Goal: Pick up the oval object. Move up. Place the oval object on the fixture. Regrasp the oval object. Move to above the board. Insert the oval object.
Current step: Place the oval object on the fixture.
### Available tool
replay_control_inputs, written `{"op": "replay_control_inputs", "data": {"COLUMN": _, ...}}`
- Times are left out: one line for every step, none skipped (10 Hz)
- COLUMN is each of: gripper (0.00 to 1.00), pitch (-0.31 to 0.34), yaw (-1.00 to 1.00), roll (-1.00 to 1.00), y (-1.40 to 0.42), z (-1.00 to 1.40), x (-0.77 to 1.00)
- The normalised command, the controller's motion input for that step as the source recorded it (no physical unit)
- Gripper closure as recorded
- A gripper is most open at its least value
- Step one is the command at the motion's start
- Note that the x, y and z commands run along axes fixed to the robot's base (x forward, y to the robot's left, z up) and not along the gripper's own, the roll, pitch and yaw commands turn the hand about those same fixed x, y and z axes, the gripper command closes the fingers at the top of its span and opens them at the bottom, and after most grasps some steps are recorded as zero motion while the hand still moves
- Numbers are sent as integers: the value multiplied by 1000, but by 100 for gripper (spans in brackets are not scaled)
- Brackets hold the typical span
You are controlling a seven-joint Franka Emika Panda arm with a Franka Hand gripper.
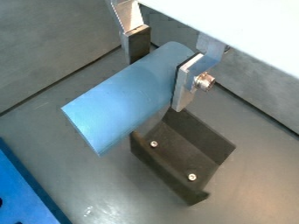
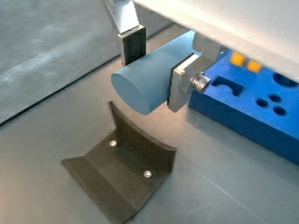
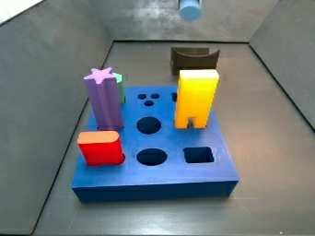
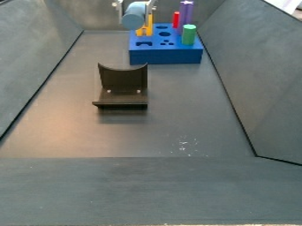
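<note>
Right now my gripper [image 1: 163, 54] is clamped on the oval object [image 1: 126, 107], one silver finger [image 1: 188, 83] pressed flat against each side of it near one end, so most of the peg juts out from between the pads with its long axis lying roughly level and crossing my grip line. In both wrist views the fixture [image 2: 122, 171] sits on the floor directly beneath the peg, well apart from it, with its curved notch facing up. That is the relation I judge the coming move turns on: the peg hangs over the notch and must come straight down into it. In a side view the board [image 4: 165, 48] lies beyond the fixture, carrying the purple star peg [image 3: 103, 95], the red block [image 3: 99, 147] and the yellow arch block [image 3: 197, 97]; the peg shows high above the fixture there.
</note>
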Motion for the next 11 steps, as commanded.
{"op": "replay_control_inputs", "data": {"gripper": 100, "pitch": 188, "yaw": 162, "roll": -1000, "y": 905, "z": 26, "x": 497}}
{"op": "replay_control_inputs", "data": {"gripper": 100, "pitch": 201, "yaw": 141, "roll": -1000, "y": 748, "z": 4, "x": 435}}
{"op": "replay_control_inputs", "data": {"gripper": 100, "pitch": 225, "yaw": 105, "roll": -1000, "y": 511, "z": -5, "x": 365}}
{"op": "replay_control_inputs", "data": {"gripper": 100, "pitch": 237, "yaw": 87, "roll": -1000, "y": 400, "z": -7, "x": 333}}
{"op": "replay_control_inputs", "data": {"gripper": 100, "pitch": 257, "yaw": 42, "roll": -1000, "y": 185, "z": -11, "x": 277}}
{"op": "replay_control_inputs", "data": {"gripper": 100, "pitch": 275, "yaw": 1, "roll": -1000, "y": 57, "z": -15, "x": 238}}
{"op": "replay_control_inputs", "data": {"gripper": 100, "pitch": 257, "yaw": -56, "roll": -841, "y": 34, "z": -16, "x": 176}}
{"op": "replay_control_inputs", "data": {"gripper": 100, "pitch": 223, "yaw": -91, "roll": -678, "y": 51, "z": -11, "x": 127}}
{"op": "replay_control_inputs", "data": {"gripper": 100, "pitch": 185, "yaw": -114, "roll": -518, "y": 53, "z": -11, "x": 90}}
{"op": "replay_control_inputs", "data": {"gripper": 100, "pitch": 146, "yaw": -124, "roll": -355, "y": 49, "z": -13, "x": 80}}
{"op": "replay_control_inputs", "data": {"gripper": 100, "pitch": 108, "yaw": -123, "roll": -225, "y": 33, "z": -8, "x": 78}}
